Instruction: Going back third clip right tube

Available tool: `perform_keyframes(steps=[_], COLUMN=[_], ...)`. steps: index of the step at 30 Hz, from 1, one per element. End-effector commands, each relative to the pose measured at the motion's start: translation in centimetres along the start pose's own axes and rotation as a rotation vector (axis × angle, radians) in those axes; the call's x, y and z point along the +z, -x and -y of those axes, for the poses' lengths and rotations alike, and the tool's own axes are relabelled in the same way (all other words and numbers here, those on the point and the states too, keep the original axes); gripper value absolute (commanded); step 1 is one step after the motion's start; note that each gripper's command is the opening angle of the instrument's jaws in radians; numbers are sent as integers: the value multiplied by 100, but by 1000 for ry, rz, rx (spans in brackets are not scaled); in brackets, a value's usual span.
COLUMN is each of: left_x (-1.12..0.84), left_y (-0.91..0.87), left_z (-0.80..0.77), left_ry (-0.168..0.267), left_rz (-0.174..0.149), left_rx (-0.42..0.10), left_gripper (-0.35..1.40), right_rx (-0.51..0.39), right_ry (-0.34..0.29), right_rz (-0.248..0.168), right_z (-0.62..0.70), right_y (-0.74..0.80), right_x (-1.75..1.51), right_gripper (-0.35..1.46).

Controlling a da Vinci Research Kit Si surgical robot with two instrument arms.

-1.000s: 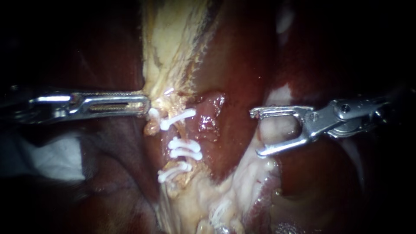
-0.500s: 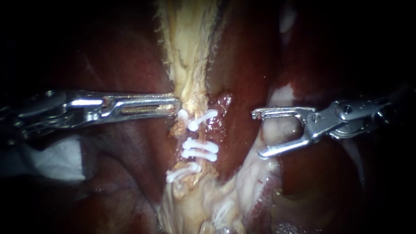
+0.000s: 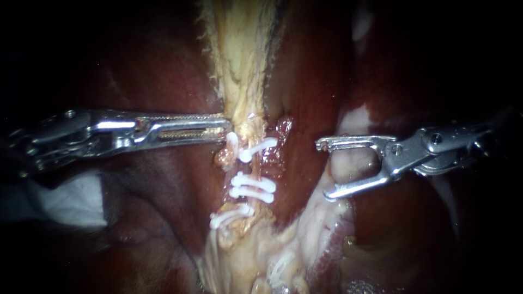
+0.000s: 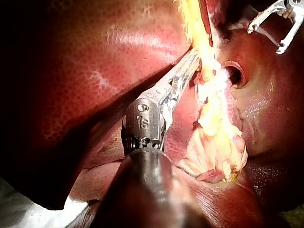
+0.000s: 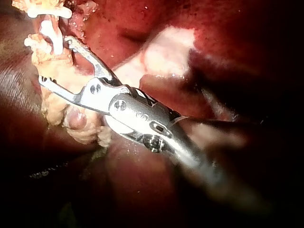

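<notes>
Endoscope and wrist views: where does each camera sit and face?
Endoscope: close over the clips, left instrument and right instrument entering from opposite sides.
Left wrist: on its arm, looking down the shaft at pale tissue it grips.
Right wrist: on its arm, behind open jaws, facing the clips.
Shared: right instrument in all.

Left wrist view: tip of left instrument [image 4: 194, 56] is hidden in glare on the pale tissue strand [image 4: 213, 114]; right instrument [image 4: 265, 40] is cut off by the edge; right wrist view: its shaft is blurred; clips [image 5: 50, 33] are partly cropped
</notes>
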Motion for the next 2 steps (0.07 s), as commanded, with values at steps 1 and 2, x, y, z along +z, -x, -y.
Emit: perform_keyframes(steps=[1,2], left_x=[0,0], left_y=[0,0], left_z=[0,0], left_ry=[-1,-1], left_rz=[0,0], left_rx=[0,0], left_gripper=[-35,-35], right_rx=[-8,-8], right_ry=[1,1], right_rz=[-1,-1], right_z=[0,1], right_y=[0,0], right_x=[0,0], right_gripper=[60,60])
